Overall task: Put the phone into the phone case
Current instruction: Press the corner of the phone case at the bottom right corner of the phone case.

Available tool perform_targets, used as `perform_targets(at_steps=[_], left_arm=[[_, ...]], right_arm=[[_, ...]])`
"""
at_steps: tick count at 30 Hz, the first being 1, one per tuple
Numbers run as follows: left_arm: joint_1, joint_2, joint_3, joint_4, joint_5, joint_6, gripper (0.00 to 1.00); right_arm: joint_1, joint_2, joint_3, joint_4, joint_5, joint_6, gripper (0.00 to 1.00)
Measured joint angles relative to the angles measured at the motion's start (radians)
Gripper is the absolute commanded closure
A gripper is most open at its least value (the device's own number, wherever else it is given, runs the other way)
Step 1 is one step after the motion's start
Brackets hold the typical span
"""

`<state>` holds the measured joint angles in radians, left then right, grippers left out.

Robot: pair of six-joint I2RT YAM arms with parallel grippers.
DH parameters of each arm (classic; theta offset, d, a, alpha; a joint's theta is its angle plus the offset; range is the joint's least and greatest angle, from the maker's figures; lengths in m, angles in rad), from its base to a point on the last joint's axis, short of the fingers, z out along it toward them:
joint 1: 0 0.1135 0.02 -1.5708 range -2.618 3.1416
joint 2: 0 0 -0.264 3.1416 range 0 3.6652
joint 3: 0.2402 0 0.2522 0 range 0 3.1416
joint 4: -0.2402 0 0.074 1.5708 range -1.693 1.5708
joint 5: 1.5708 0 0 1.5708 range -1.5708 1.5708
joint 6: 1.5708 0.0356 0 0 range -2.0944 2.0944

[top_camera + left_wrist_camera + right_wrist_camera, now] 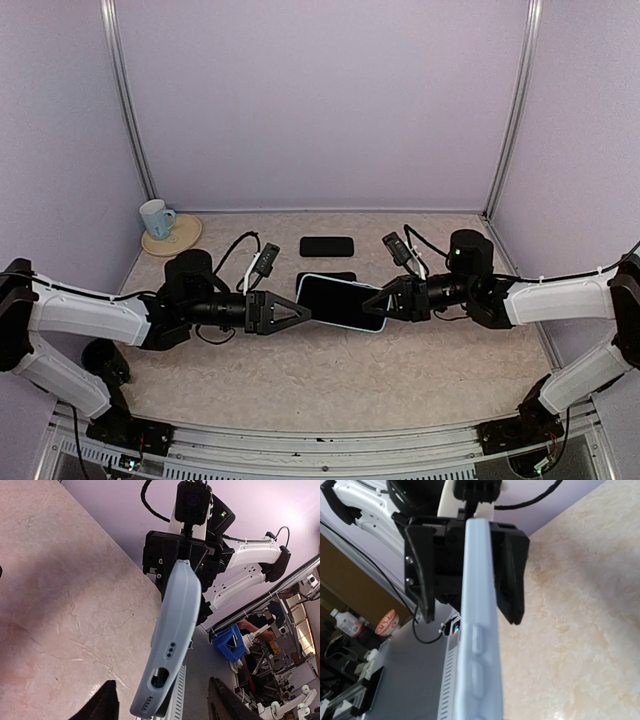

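Right gripper (pixel 382 302): clenched on the right end of the light-blue phone case (pixel 340 303), carrying it clear of the table (pixel 300 380). In the left wrist view the far end of the case runs straight into this gripper's black body.

Left gripper (pixel 304 312): released, jaws apart and straddling the left end of the case. Left wrist view: both fingers (pixel 106 702) stand off the case with a gap on each side. Right wrist view: one finger (pixel 512 575) sits just beside or against the case edge, and I cannot tell which. The other is clearly apart from it, so there is no clamp on this side.

Case position: between the two grippers at mid-table, long axis running left to right, roughly level with a slight tilt. The upper face is dark inside a blue rim. A phone is seated in it. Port cut-outs show at the end nearest the left gripper.

On the table: a black slab (pixel 327 246) lies flat behind the case, well apart. A second black slab (pixel 322 277) is partly hidden behind the held case. Mug (pixel 154 216) on a round mat (pixel 180 240) at back left.
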<state>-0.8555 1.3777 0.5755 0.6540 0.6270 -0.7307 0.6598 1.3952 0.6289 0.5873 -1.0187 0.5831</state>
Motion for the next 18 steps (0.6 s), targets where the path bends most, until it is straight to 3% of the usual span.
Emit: perform_targets(at_steps=[15, 18], left_arm=[[-0.009, 0.023, 0.004, 0.000, 0.002, 0.001, 0.97], [-0.009, 0.023, 0.004, -0.005, 0.000, 0.005, 1.00]], right_arm=[[0.000, 0.013, 0.008, -0.028, -0.002, -0.027, 1.00], [0.000, 0.013, 0.016, -0.058, 0.000, -0.049, 1.00]])
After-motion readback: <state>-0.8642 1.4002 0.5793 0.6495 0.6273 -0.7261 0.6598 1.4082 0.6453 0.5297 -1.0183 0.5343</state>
